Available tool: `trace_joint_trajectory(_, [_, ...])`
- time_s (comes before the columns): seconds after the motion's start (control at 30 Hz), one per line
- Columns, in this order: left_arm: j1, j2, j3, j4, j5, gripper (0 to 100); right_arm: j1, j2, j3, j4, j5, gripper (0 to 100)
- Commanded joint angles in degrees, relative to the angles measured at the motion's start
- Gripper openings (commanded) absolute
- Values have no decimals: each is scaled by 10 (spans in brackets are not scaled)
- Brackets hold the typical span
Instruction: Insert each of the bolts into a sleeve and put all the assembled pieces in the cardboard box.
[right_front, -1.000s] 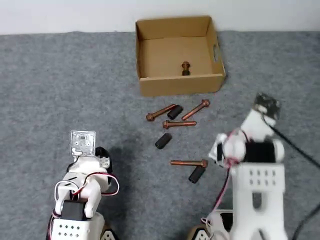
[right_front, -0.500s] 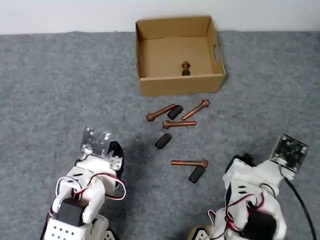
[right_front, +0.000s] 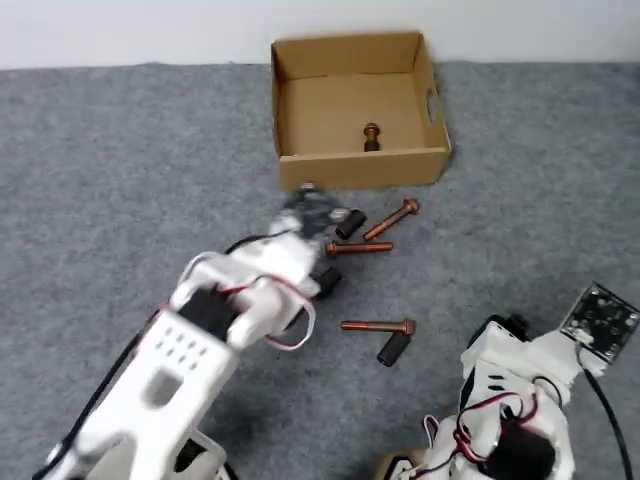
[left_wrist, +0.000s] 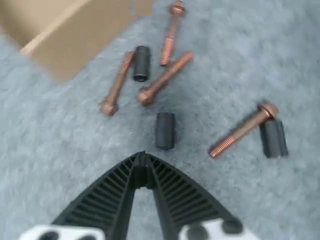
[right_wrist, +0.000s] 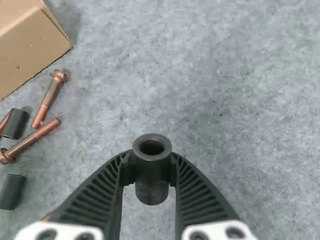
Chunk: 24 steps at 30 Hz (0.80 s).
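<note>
My left gripper (left_wrist: 141, 159) is shut and empty, its tips just short of a black sleeve (left_wrist: 165, 130) lying on the carpet. Beyond it lie three copper bolts (left_wrist: 117, 85) (left_wrist: 165, 80) (left_wrist: 171, 32) and a second sleeve (left_wrist: 141, 63). Another bolt (left_wrist: 245, 129) rests beside a third sleeve (left_wrist: 274, 137). In the high view the left arm (right_front: 250, 290) stretches over this cluster. My right gripper (right_wrist: 151, 172) is shut on a black sleeve (right_wrist: 151, 150), held with its bore facing the camera, above bare carpet. The right arm (right_front: 510, 375) sits at the front right.
The cardboard box (right_front: 355, 170) stands at the back centre with one assembled bolt and sleeve (right_front: 371, 137) inside. Loose bolts (right_front: 390, 220) (right_front: 358, 248) (right_front: 378, 326) and sleeves (right_front: 349, 224) (right_front: 393, 348) lie between the box and the arms. Grey carpet spreads to both sides.
The left arm has swung forward from the front left to the bolts and sleeves. The right arm has drawn back toward the front right.
</note>
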<state>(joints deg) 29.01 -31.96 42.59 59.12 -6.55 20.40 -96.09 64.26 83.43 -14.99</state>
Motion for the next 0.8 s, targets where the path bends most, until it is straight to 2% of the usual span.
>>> trace_joint_trajectory(0.0, [30, 94, -73, -14, -75, 12, 7, -2, -3, -6, 4, 8])
trace_joint_trajectory(0.1, [48, 158, -104, -14, -106, 67, 7, -2, -2, -6, 4, 8])
trace_joint_trajectory(0.2, [65, 215, -137, -14, -106, 130, 7, -2, 3, -7, 4, 8])
trace_joint_trajectory(0.47, [82, 365, -237, -11, -108, 141, 6, -2, 4, -7, 4, 8])
trace_joint_trajectory(0.77, [137, 508, -399, 135, -145, 182, 6, -2, 4, -7, 4, 8])
